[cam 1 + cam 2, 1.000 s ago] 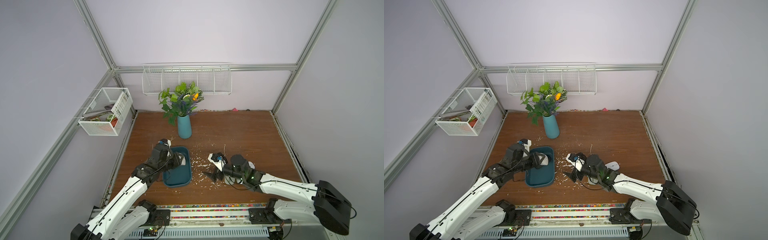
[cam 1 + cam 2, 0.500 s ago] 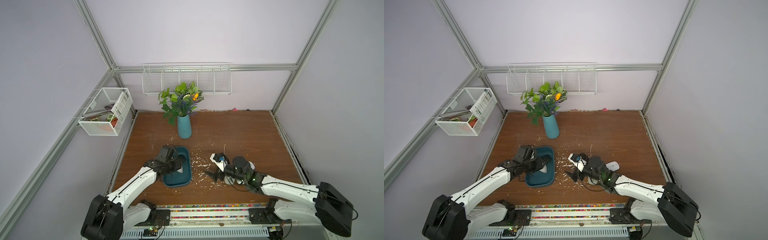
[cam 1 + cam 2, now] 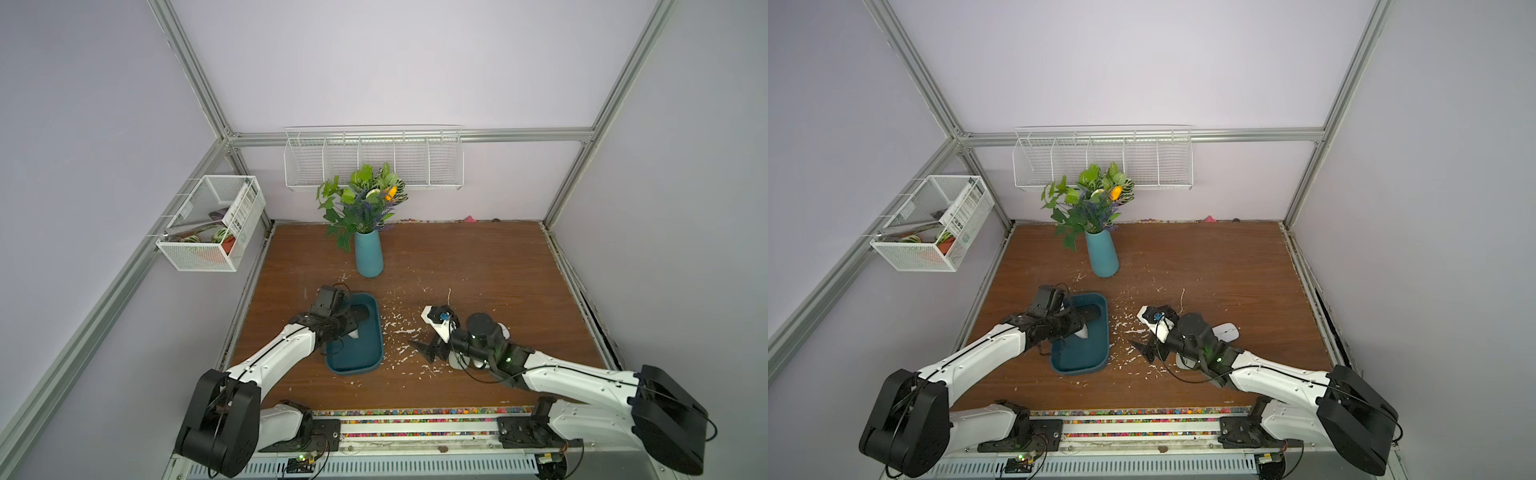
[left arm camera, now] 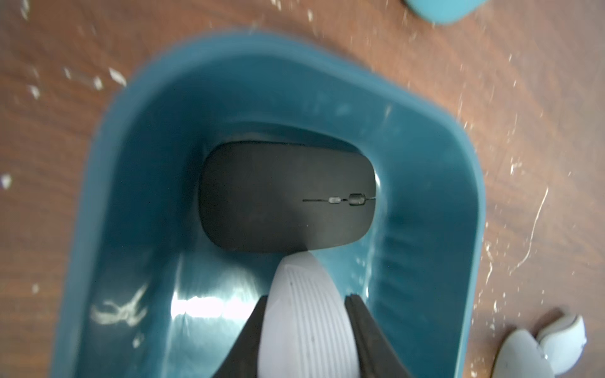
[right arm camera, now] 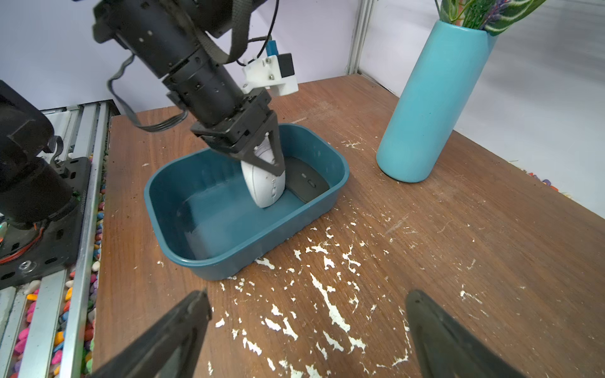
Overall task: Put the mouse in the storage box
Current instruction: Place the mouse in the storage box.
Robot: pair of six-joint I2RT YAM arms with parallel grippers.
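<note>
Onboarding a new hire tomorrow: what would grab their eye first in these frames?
The left gripper, shut on a white mouse, holds it nose-down inside the teal storage box, where a black mouse lies at the far end. The right gripper hangs open over flaked white patches on the wooden table, with a tall teal vase behind the box.

In both top views the left arm (image 3: 286,345) covers most of the white mouse (image 3: 354,333); we see only its tip in the box (image 3: 353,370). The left wrist view is blurred, and there that mouse runs off the edge and hides a corner of the black mouse (image 4: 278,196). The right arm (image 3: 1279,376) overlaps a second mouse (image 3: 1227,332). We cannot make out the basket's (image 3: 199,257) contents.
</note>
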